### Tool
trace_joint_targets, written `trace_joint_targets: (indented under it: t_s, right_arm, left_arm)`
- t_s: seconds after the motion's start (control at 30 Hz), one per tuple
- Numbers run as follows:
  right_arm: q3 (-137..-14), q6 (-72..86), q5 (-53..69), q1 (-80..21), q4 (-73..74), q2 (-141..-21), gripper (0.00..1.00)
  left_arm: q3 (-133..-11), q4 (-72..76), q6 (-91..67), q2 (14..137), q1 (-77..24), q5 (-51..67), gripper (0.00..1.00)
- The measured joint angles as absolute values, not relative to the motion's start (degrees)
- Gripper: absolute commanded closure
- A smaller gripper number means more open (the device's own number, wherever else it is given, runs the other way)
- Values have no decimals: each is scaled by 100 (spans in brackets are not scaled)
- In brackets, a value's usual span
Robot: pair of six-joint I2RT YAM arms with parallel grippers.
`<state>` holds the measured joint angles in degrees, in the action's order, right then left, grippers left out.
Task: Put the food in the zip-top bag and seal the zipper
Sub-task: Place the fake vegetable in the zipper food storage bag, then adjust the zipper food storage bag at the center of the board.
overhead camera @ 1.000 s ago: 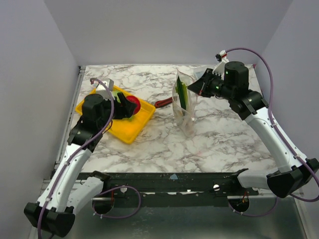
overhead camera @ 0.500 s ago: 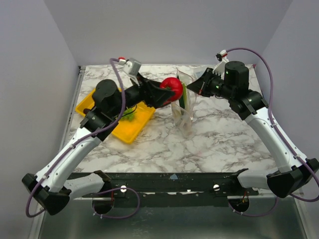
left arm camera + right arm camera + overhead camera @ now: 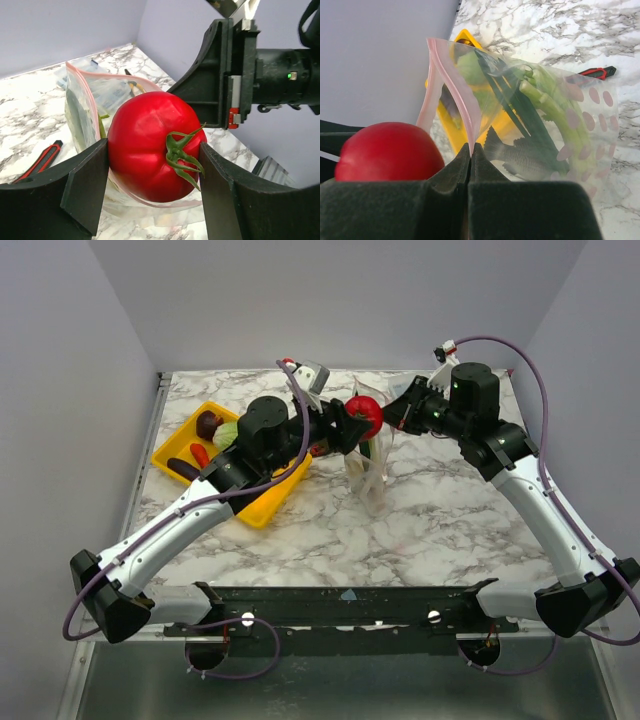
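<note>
The right gripper point(image 3: 400, 412) pinching the bag point(image 3: 370, 465) rim crowds its open mouth's right side.

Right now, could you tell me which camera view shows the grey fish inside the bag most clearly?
The right wrist view: the grey fish's tail and part of its body show through the clear zip-top bag, below the green stalks. In the top external and left wrist views the fish cannot be made out.
</note>
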<state>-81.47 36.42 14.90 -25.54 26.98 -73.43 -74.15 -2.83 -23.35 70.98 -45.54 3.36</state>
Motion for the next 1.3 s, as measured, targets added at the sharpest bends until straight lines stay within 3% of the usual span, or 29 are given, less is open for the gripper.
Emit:
trace_joint_targets:
  t_s: [0.23, 0.3, 0.57, 0.7, 1.1, 1.17, 1.3]
  right_arm:
    - [-8147, 3642, 1490, -2554, 2700, -7343, 100]
    - [-8147, 3642, 1490, -2554, 2700, -7343, 100]
    - [-8147, 3642, 1490, -2554, 2703, -7343, 100]
    - [-8147, 3642, 1487, -2554, 2703, -7343, 100]
    - [-8149, 3642, 1492, -2554, 2703, -7343, 100]
    - [-8149, 3642, 1490, -2554, 2703, -7343, 100]
    - [-8156, 3642, 1490, -2554, 2707, -7343, 100]
  left_arm:
    - [-7564, -443, -2248, 7373, -4589, 143, 20]
    - [-7575, -537, -2233, 7373, -4589, 67, 2]
    - [-7819, -1039, -2206, 7358, -4589, -89, 2]
    - [-7830, -1310, -2200, 7159, -4589, -106, 11]
    - [-7800, -2202, -2383, 6912, -4589, 30, 19]
    - [-7793, -2368, -2403, 7076, -4589, 113, 29]
    - [-7835, -2703, -2392, 7397, -4589, 276, 79]
